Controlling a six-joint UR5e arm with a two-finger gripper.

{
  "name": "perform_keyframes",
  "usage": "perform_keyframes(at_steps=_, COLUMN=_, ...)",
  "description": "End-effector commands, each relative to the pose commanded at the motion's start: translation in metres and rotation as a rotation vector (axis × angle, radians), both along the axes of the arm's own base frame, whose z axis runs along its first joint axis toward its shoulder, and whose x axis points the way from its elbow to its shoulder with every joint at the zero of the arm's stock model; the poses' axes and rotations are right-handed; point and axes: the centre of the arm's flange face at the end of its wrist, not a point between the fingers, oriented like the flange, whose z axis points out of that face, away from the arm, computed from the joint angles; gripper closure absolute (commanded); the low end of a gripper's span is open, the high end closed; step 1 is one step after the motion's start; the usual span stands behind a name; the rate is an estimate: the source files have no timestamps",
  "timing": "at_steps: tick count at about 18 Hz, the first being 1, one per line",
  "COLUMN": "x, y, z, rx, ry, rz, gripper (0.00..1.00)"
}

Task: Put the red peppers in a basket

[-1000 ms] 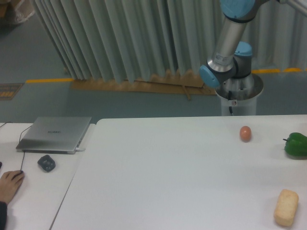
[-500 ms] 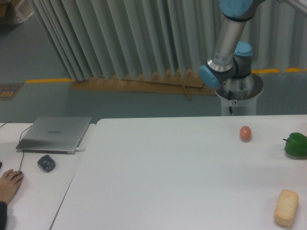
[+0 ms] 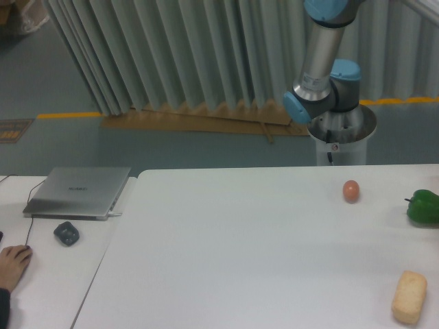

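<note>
The red pepper is out of view, and no basket shows in the frame. Only the arm's base and lower links (image 3: 321, 75) show, standing behind the far edge of the white table (image 3: 247, 260) at the upper right. The gripper itself is out of frame above the top edge.
A small orange-pink egg-like ball (image 3: 351, 190) sits at the far right of the table. A green bell pepper (image 3: 423, 206) lies at the right edge. A tan bread loaf (image 3: 409, 296) lies at the front right. A closed laptop (image 3: 79, 191), a mouse (image 3: 66, 233) and a person's hand (image 3: 12, 266) are on the left desk.
The arm's upper link has swung slightly to the left. The hand on the left desk has drawn back a little. The things on the table have not moved.
</note>
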Motion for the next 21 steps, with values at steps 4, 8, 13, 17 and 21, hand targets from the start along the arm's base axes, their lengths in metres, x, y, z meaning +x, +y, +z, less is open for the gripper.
perform_keyframes(at_steps=4, x=0.026, y=0.03, z=0.003, rx=0.001, ry=-0.008, rz=-0.026, gripper=0.0)
perform_keyframes(at_steps=8, x=0.057, y=0.065, z=0.004, rx=-0.002, ry=-0.005, rz=-0.059, gripper=0.0)
perform_keyframes(at_steps=13, x=0.083, y=0.087, z=-0.002, rx=0.011, ry=-0.029, rz=-0.026, gripper=0.0)
perform_keyframes(at_steps=17, x=0.096, y=0.086, z=-0.008, rx=0.014, ry=-0.047, rz=-0.036, gripper=0.0)
perform_keyframes(at_steps=21, x=0.099, y=0.085, z=-0.012, rx=0.008, ry=-0.056, rz=-0.036, gripper=0.0)
